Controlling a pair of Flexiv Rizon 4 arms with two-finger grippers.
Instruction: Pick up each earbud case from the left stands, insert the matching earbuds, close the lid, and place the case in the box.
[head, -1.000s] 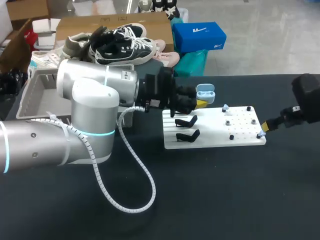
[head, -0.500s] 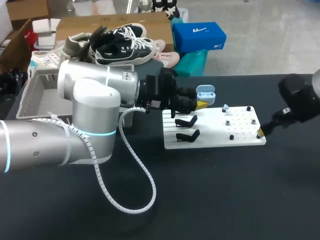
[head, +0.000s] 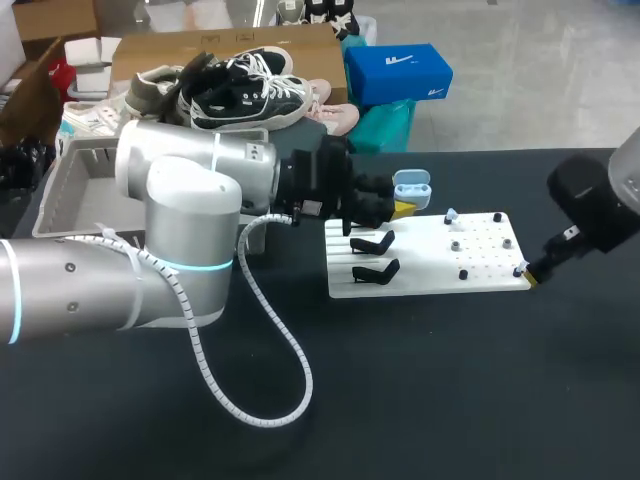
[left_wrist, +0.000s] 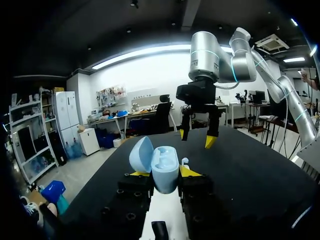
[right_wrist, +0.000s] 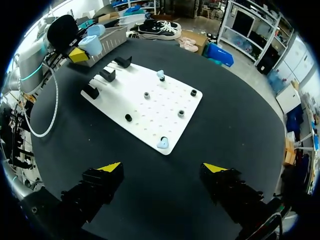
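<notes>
Black worktop (head: 450, 380) carries the set-up. Light blue earbud case (left_wrist: 165, 169), lid open, is clamped from both sides in the left pincer (left_wrist: 164, 173), held above the worktop at the far left corner of the white board (head: 430, 268). Three black stands (head: 373, 243) sit on the board's left part. One pale blue earbud (right_wrist: 162, 143) rests at the board's near right corner, another (right_wrist: 160, 74) at its far edge. Right pincer (right_wrist: 163, 167) hangs by the near right corner, fingers wide apart, holding nothing. Grey box (head: 75, 185) stands far left.
</notes>
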